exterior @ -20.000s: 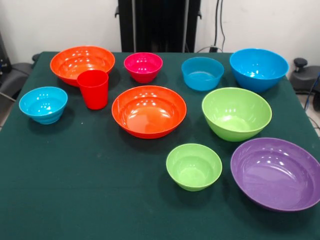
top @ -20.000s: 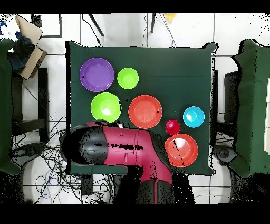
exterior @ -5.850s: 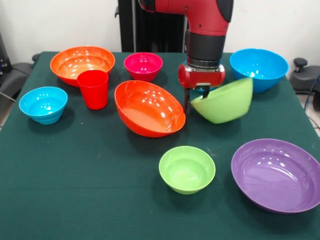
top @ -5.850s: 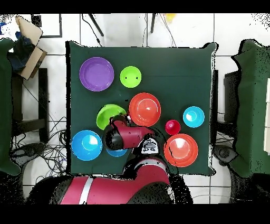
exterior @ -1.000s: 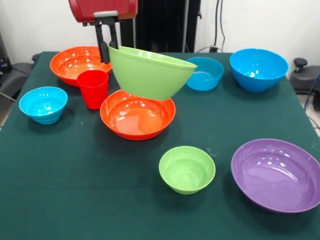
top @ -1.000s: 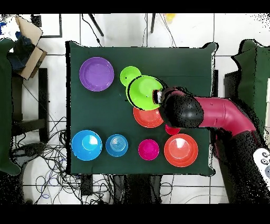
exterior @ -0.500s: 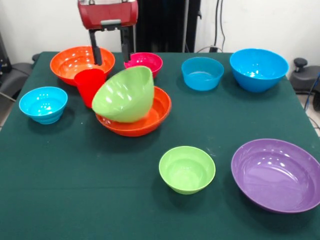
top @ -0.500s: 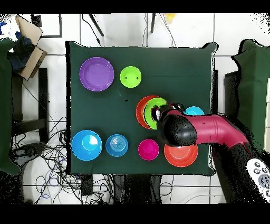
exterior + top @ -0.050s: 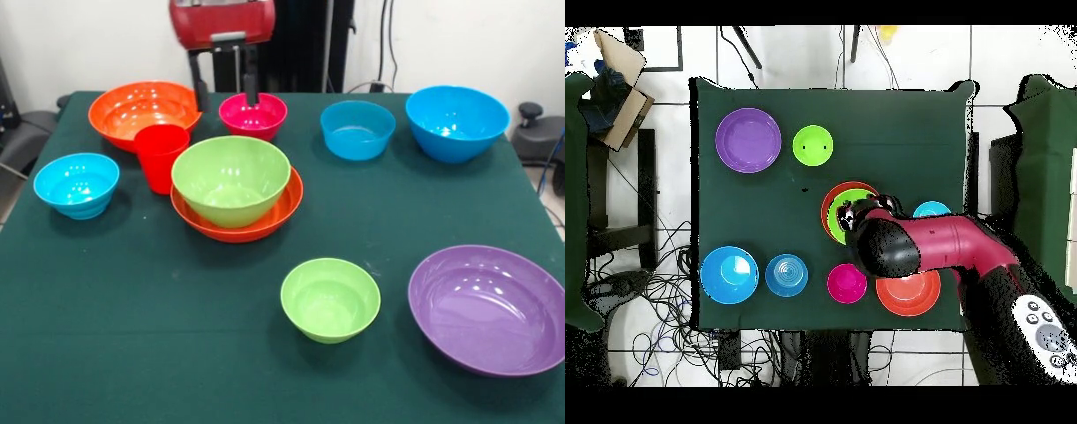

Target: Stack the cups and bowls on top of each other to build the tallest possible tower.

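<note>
From the front, we are seeing the gripper (image 9: 224,94) hanging spread and empty above the large green bowl (image 9: 231,179), which is sitting upright inside an orange bowl (image 9: 278,210), beside the red cup (image 9: 162,156). From overhead, we are seeing the arm (image 9: 915,245) covering part of that green bowl (image 9: 848,201).

Red arm raised, gripper (image 9: 225,76) pointing down, fingers (image 9: 250,79) apart, empty
</note>
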Action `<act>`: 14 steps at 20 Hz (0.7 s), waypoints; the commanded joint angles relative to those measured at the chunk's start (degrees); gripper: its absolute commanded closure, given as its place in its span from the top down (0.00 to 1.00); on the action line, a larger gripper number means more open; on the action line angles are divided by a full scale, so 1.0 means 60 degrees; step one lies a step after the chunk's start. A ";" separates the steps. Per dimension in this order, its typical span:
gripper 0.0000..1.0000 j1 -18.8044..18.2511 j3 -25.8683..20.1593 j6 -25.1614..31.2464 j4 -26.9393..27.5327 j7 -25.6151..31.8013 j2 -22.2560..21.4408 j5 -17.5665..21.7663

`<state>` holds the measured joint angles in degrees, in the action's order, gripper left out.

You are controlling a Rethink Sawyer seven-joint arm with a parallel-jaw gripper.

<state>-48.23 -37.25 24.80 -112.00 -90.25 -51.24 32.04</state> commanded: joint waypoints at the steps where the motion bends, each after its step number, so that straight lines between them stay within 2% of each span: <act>1: 1.00 0.1001 0.0109 -0.0155 -0.0351 -0.0547 -0.0321 0.0453; 8: 1.00 0.2532 0.1754 -0.1854 -0.0423 -0.2134 0.0017 0.0940; 11: 1.00 0.2953 0.1978 -0.1885 -0.0161 -0.2124 0.0231 0.0567; 14: 1.00 0.3275 0.1871 -0.1219 0.0427 -0.1860 0.0335 -0.0016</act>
<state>-32.06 -29.95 16.62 -111.90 -92.62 -53.10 31.81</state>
